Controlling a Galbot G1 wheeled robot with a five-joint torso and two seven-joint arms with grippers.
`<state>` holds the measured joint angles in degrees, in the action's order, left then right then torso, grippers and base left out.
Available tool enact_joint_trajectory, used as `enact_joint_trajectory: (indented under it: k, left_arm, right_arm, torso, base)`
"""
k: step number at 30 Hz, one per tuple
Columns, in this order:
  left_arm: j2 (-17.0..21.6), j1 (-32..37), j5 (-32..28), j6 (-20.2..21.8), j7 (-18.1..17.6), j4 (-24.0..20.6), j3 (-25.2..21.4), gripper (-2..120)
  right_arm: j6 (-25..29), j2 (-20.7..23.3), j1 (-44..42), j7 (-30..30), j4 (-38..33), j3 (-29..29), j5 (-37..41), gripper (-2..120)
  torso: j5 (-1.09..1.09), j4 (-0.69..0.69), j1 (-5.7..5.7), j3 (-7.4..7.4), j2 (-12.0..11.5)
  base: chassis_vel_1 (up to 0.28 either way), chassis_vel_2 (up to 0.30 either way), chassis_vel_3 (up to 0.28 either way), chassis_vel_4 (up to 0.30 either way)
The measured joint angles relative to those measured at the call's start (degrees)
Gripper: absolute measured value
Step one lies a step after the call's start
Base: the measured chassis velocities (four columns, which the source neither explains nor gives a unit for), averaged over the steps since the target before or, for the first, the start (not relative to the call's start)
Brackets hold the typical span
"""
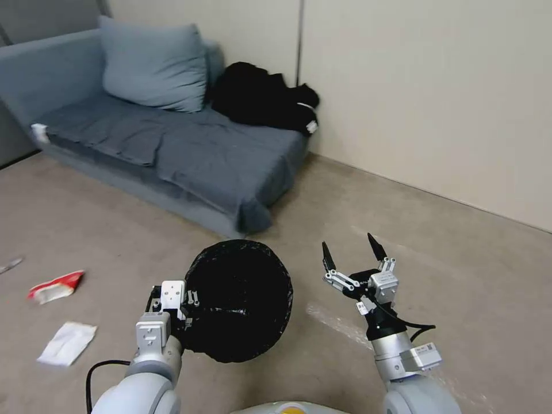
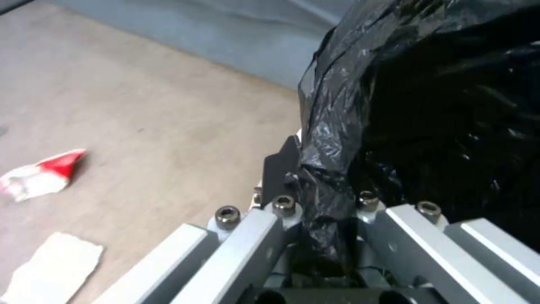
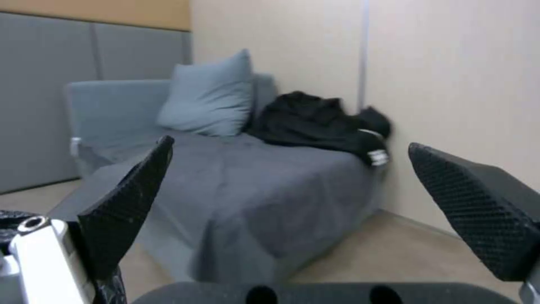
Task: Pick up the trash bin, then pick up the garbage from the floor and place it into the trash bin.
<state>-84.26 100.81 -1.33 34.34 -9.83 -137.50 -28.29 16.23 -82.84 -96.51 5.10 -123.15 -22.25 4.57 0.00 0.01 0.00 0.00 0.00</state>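
Basically, the left gripper was clamped on the near-left rim of the trash bin, holding it up off the floor in front of the robot. Bin mouth faced the head camera, black bag liner folded over the rim, inside dark, contents not readable. In the left wrist view the left gripper had its jaws closed on the crinkled bag edge of the trash bin, plastic bunched between the fingers.

Right gripper hung in the air just right of the bin, not touching it, jaws wide apart, tips pointing up and away from the robot. Right wrist view showed the same: right gripper spread open with nothing between the fingertips, aimed toward the sofa.

Garbage was on the floor to the robot's left, well apart from the bin: a red-white wrapper and, nearer the robot, a white tissue. Both also showed in the left wrist view, red-white wrapper and white tissue, lying flat and untouched.

Behind them stood a grey sofa against the wall, with a pillow and black clothes piled at its right end.
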Motion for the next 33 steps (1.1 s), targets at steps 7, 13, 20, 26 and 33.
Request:
enact_joint_trajectory:
  k: [7, 13, 20, 26, 33]
  left_arm:
    - [0.02, 0.06, 0.07, 0.04, 0.02, 0.0, 0.02, 0]
    - [-0.03, 0.09, 0.13, 0.04, 0.07, 0.0, 0.14, 0]
    - [-0.03, 0.15, 0.2, 0.04, 0.08, -0.11, 0.33, 0]
    - [-0.05, 0.19, 0.2, 0.04, 0.1, -0.3, 0.38, 0]
    - [-0.06, 0.19, 0.21, 0.04, 0.11, -0.37, 0.37, 0]
  right_arm:
    - [0.05, 0.26, 0.42, -0.06, -0.07, -0.02, 0.17, 100]
    - [0.06, 0.25, 0.51, -0.04, -0.29, 0.01, 0.14, 100]
    - [-0.06, 0.14, 0.43, -0.04, -0.71, 0.05, -0.02, 100]
    - [-0.22, -0.01, 0.41, 0.01, -0.86, 0.05, -0.18, 100]
    - [-0.54, 0.02, 0.5, 0.2, -1.26, 0.04, -0.25, 100]
  torso:
    - [0.0, 0.0, 0.0, 0.0, 0.0]
    - [0.0, -0.02, 0.0, 0.0, 0.0]
    - [0.0, 0.0, 0.0, 0.0, 0.0]
    - [0.0, -0.01, -0.01, 0.0, 0.0]
    - [0.0, 0.0, 0.0, 0.0, 0.0]
  base:
    - [0.139, 0.119, 0.124, 0.124]
    - [0.115, 0.117, 0.127, 0.129]
    - [0.125, 0.124, 0.121, 0.127]
    - [0.121, 0.121, 0.13, 0.122]
    - [0.125, 0.134, 0.129, 0.121]
